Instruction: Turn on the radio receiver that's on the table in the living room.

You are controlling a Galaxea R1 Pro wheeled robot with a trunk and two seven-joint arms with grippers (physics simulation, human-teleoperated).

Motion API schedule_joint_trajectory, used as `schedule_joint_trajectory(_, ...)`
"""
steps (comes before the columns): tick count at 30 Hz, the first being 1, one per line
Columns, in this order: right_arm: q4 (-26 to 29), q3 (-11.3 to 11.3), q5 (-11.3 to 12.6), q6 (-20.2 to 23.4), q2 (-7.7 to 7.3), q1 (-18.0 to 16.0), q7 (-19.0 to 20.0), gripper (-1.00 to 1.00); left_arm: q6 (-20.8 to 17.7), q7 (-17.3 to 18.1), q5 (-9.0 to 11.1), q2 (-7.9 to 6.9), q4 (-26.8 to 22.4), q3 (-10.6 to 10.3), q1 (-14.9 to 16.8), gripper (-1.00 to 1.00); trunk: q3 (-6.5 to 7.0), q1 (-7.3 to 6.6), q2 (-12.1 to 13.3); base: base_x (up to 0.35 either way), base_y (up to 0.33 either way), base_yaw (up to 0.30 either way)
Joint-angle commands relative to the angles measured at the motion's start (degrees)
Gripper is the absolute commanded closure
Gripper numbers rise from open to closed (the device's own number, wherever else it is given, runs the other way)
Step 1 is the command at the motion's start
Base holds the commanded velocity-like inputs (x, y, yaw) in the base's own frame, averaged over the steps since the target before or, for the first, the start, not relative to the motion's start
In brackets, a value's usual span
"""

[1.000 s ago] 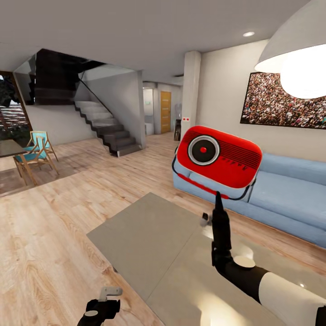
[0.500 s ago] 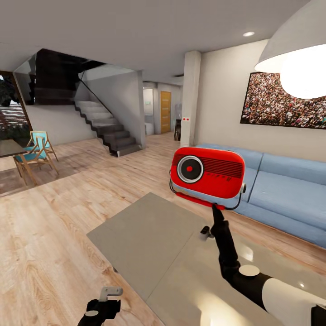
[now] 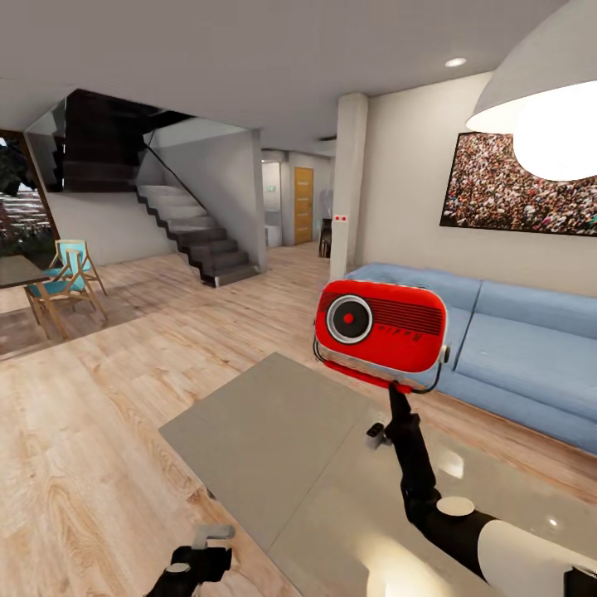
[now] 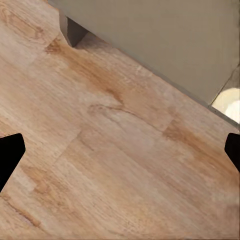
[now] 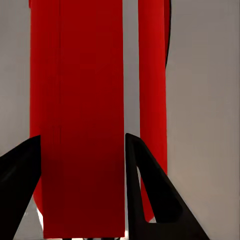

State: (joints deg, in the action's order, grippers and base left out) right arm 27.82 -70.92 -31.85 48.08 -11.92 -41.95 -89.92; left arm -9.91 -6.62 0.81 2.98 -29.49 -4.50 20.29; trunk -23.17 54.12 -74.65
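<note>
The radio receiver (image 3: 381, 332), a red box with white trim, a thin handle and a grey dial with a red centre, is held upside down in the air above the grey table (image 3: 265, 431). My right gripper (image 3: 400, 388) is shut on its handle from below. In the right wrist view the red radio receiver (image 5: 82, 125) sits between the black fingers (image 5: 150, 190). My left gripper (image 3: 203, 551) hangs low by the table's near corner. In the left wrist view the left gripper (image 4: 120, 155) is open over wood floor, with the table (image 4: 165, 45) edge beyond it.
A long blue sofa (image 3: 514, 348) runs behind the table under a crowd-photo picture (image 3: 518, 186). A white dome lamp (image 3: 547, 108) hangs at the upper right. Open wood floor stretches left toward wooden chairs (image 3: 66, 282) and a staircase (image 3: 195, 236).
The radio receiver has come down and away from the camera and levelled out, still in my right gripper. My left gripper has shifted slightly right.
</note>
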Motion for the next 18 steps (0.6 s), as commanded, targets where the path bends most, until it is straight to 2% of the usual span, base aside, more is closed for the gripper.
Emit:
schedule_joint_trajectory(1, -0.3, 0.0, -0.3, -0.1, 0.33, 0.3, 0.0, 1.00, -0.3, 0.3, 0.3, 0.33, 0.3, -0.3, 0.3, -1.00, 0.01, 0.00, 0.0, 0.000, 0.000, 0.000)
schedule_joint_trajectory(3, -1.0, -0.1, -0.5, -0.3, 0.97, 1.1, 0.1, 1.00, 0.3, 0.3, 0.7, 0.98, 1.0, 0.3, -0.3, -1.00, 0.01, 0.00, 0.0, 0.000, 0.000, 0.000)
schedule_joint_trajectory(6, -2.1, -0.1, 0.2, -0.4, 1.92, 1.9, 0.0, 1.00, 1.2, -0.7, -0.3, 1.96, 1.9, 1.1, -1.3, -1.00, 0.01, 0.00, 0.0, 0.000, 0.000, 0.000)
schedule_joint_trajectory(10, -2.7, 0.0, 0.5, -0.2, 3.19, 2.0, -0.1, 1.00, 2.5, -1.9, -1.5, 3.16, 3.2, 1.1, -2.6, -1.00, 0.01, 0.00, 0.0, 0.000, 0.000, 0.000)
schedule_joint_trajectory(13, -2.8, 0.0, 0.4, 0.1, 4.16, 2.0, -0.1, 1.00, 3.5, -2.6, -2.4, 3.07, 4.2, 1.1, -3.6, -1.00, 0.01, 0.00, 0.0, 0.000, 0.000, 0.000)
schedule_joint_trajectory(18, -2.9, 0.0, 0.0, 1.3, 4.20, 2.0, -0.1, 1.00, 5.1, -2.6, -3.0, 3.14, 5.8, 1.2, -5.2, -1.00, 0.01, 0.00, 0.0, 0.000, 0.000, 0.000)
